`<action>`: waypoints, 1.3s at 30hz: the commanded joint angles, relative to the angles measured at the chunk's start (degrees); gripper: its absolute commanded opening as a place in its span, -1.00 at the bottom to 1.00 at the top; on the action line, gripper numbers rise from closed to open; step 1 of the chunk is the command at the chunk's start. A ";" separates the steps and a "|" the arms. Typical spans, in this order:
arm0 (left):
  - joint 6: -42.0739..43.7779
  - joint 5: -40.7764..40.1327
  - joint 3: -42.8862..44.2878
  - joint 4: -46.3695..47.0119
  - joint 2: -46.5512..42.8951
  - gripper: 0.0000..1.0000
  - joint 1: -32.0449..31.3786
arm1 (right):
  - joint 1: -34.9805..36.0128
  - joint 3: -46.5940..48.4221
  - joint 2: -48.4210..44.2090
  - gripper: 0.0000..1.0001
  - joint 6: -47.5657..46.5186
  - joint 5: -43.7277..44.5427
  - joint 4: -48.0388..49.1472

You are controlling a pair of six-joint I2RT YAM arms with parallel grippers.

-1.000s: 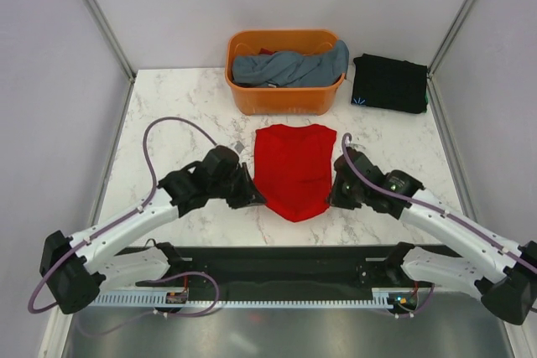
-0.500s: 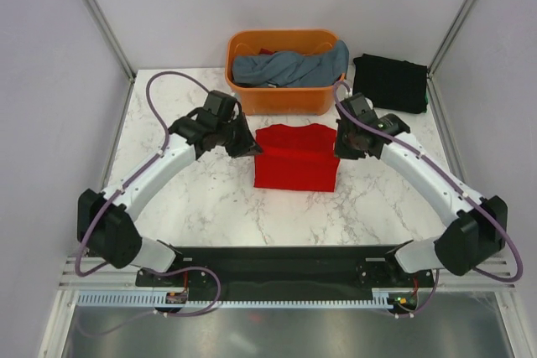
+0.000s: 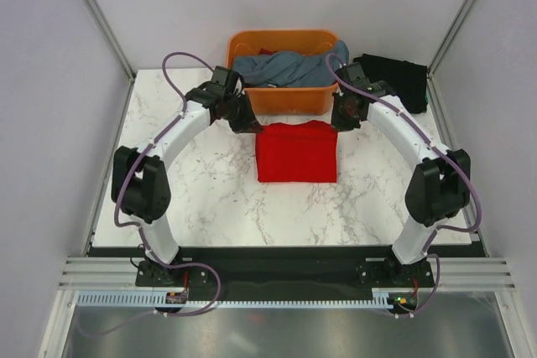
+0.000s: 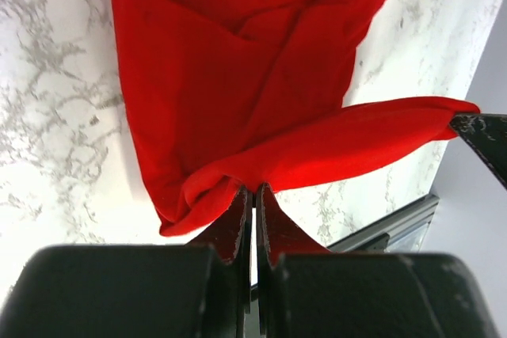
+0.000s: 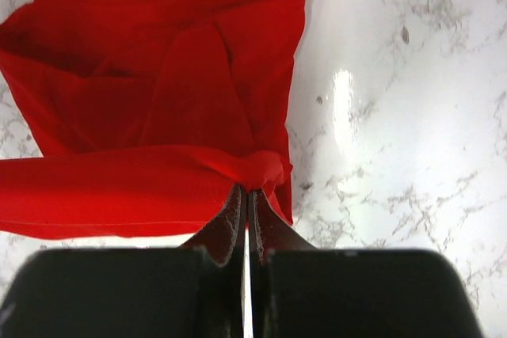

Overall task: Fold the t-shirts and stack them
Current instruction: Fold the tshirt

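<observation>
Red t-shirt (image 3: pixel 297 153) lies folded mid-tabletop (image 3: pixel 201 207), long axis left-right, fold nearward, far edge just short of the orange basket (image 3: pixel 285 100). Left jaws and right jaws each pinch a far corner. Open marble lies nearward and sideways.

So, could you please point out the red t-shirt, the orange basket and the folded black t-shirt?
red t-shirt (image 3: pixel 296 157): top external view, middle of the folded cloth.
orange basket (image 3: pixel 285 103): top external view, its front wall.
folded black t-shirt (image 3: pixel 411 81): top external view, its uncovered right part.
</observation>
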 commanded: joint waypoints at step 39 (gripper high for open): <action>8.48 1.86 4.10 -6.41 -4.39 0.64 6.55 | -6.84 -19.23 -9.10 0.71 1.93 -16.89 22.21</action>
